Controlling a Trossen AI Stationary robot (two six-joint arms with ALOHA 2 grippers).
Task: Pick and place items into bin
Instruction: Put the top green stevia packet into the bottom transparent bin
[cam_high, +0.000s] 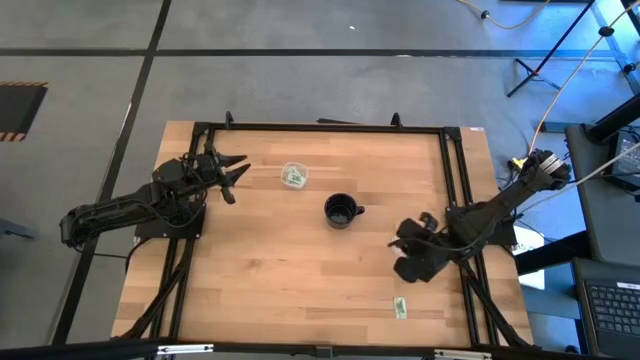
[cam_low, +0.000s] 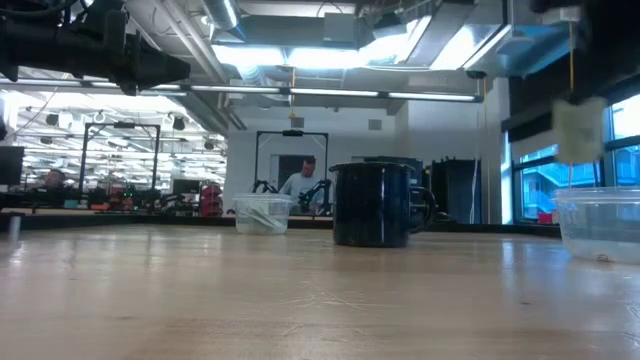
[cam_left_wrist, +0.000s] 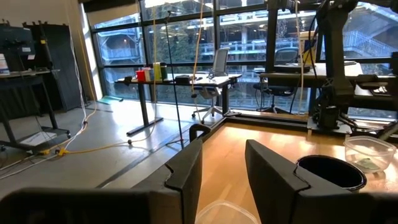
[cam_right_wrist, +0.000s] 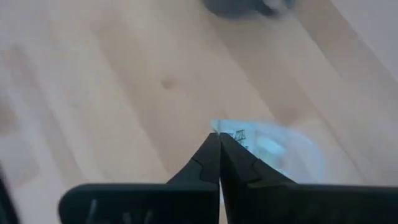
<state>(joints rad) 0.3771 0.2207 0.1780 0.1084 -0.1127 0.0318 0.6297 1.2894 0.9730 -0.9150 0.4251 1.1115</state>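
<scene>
A clear bin (cam_high: 293, 176) with green packets in it stands at the far left of the table, just in front of my left gripper (cam_high: 238, 172), which is open, level and empty. A second clear bin (cam_left_wrist: 370, 152) stands to the right of the black mug (cam_high: 342, 211), by the right arm. My right gripper (cam_high: 408, 252) hovers over the table's right half, pointing steeply down, shut on a pale packet (cam_right_wrist: 239, 134). In the low view a pale, blurred square (cam_low: 578, 130) hangs above that second bin (cam_low: 600, 225). One loose green packet (cam_high: 400, 308) lies flat near the front edge. My right gripper pinches the pale packet between its two fingertips (cam_right_wrist: 211, 146), coming from above and slanting down. Only a bit of the packet with green marks (cam_right_wrist: 239, 134) shows beside the tips; blur hides which edge is held. The packet is lifted clear of the table.
The black mug (cam_low: 375, 205) stands upright mid-table between the two arms. A dark frame (cam_high: 320, 127) runs round the wooden table top. Bare wood lies in front of the mug. A person sits in the room far behind the table.
</scene>
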